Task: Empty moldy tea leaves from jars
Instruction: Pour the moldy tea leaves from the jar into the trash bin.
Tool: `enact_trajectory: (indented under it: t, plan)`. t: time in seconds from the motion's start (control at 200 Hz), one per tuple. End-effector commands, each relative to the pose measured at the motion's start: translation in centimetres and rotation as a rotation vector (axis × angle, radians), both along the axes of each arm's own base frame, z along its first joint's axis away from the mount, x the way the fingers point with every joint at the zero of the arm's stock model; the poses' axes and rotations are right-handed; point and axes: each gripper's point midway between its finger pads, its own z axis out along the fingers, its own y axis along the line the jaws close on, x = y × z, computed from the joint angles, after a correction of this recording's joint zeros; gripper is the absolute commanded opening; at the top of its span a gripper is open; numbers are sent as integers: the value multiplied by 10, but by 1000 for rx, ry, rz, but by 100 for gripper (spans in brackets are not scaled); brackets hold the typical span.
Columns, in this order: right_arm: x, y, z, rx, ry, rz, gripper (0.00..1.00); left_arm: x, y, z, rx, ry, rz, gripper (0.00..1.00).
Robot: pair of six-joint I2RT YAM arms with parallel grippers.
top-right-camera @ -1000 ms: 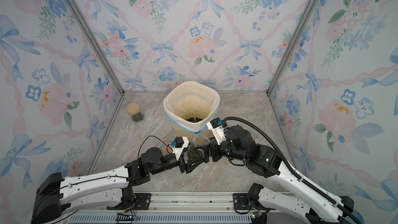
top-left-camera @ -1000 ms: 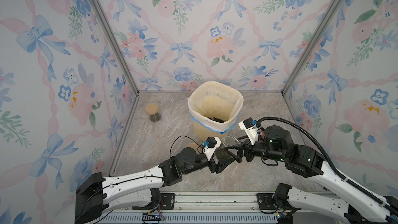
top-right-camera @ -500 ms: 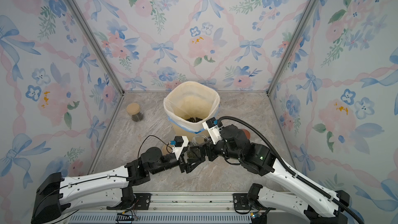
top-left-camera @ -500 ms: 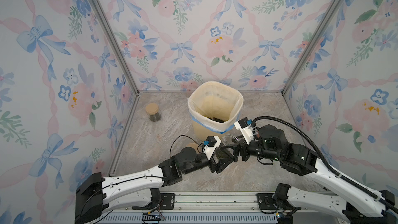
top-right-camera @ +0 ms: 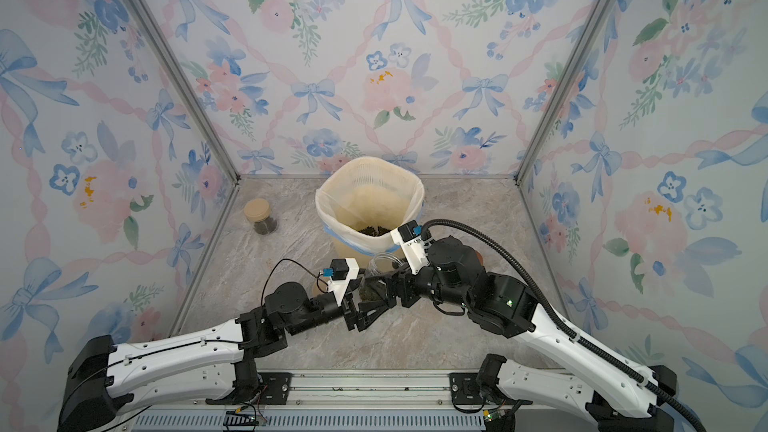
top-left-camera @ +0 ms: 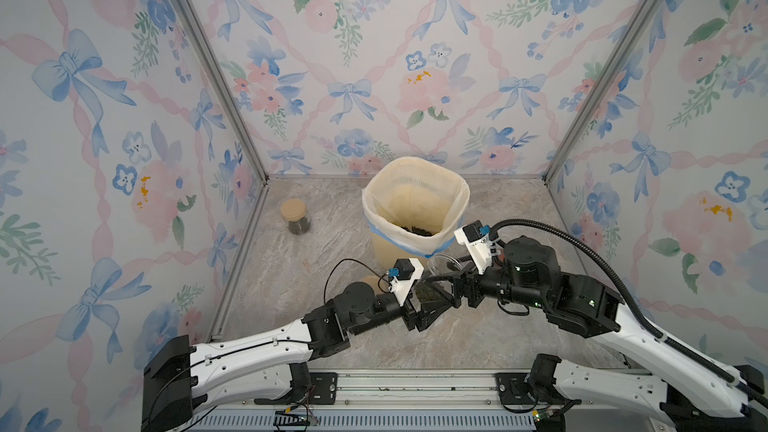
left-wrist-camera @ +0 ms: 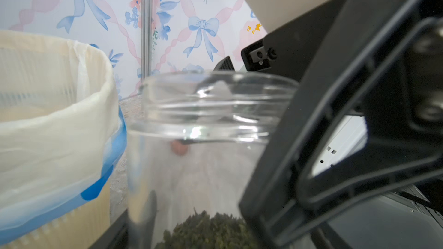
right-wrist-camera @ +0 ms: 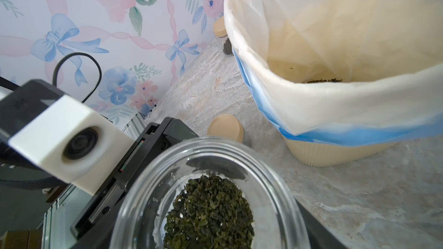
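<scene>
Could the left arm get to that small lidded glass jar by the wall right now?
Probably not yet. The tan-lidded glass jar stands alone farther back, but the left pincer is shut on the open clear glass jar of dark tea leaves; it must release that first.

Far jar [right-wrist-camera: 221, 35] half behind bin [right-wrist-camera: 335, 154]; open jar [right-wrist-camera: 275, 183] base off-frame.

Lidless jar [right-wrist-camera: 275, 183], dark leaves [right-wrist-camera: 208, 211] inside
</scene>
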Motion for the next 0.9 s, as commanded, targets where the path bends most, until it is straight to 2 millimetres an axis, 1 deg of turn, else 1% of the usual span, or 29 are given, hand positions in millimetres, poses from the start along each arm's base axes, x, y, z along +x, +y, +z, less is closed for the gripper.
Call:
enact_trajectory:
  t: [0.0,0.09,0.11,0.12,0.135,0.265,0.42,0.63,0.76,0.895]
  plan:
    - [-3,2,28,55,-40,13,66,2,11,56,-158,-66,32,81]
    - [-2,2,34,68,-54,5,65,3,14,57,-159,-73,48,90]
    - [-1,2,36,74,-60,3,65,4,15,57,-159,-76,55,93]
    - [-1,2,37,75,-62,2,65,5,15,58,-160,-76,58,97]
    - [0,2,38,77,-66,0,65,5,16,59,-162,-78,62,98]
    - [3,5,51,101,-90,-5,66,11,25,63,-164,-107,118,98]
    - [10,15,70,140,-115,-3,66,18,35,73,-180,-158,187,98]
    - [25,31,97,194,-121,-3,66,24,43,85,-187,-211,240,98]
    - [41,37,110,242,-102,-7,66,36,54,93,-190,-232,320,98]
    - [58,37,122,311,-61,-8,66,56,70,102,-203,-256,415,98]
